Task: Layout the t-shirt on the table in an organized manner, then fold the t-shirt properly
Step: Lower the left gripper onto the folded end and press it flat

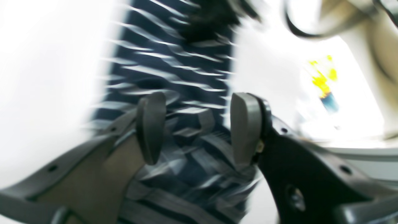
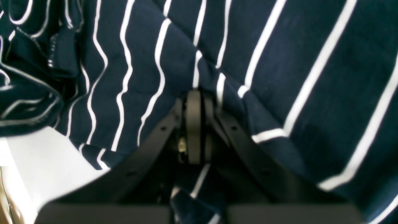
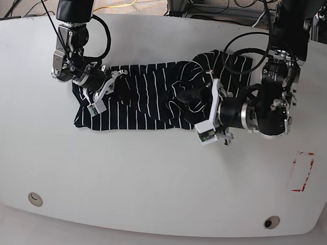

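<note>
Navy t-shirt (image 2: 279, 62): right gripper (image 2: 195, 124) jaws pinch it close-up; left gripper (image 1: 199, 127) jaws spread above it.

Both arms are black, built from round metallic joint housings with black cables looping beside them. The left gripper (image 1: 199, 127) has two grey rounded pads on dark brackets; one bracket is black, the other grey-brown, both with small screw holes. The right gripper (image 2: 195, 124) has black brackets with small holes, and a small brass-coloured screw. Each gripper carries a white part.
</note>
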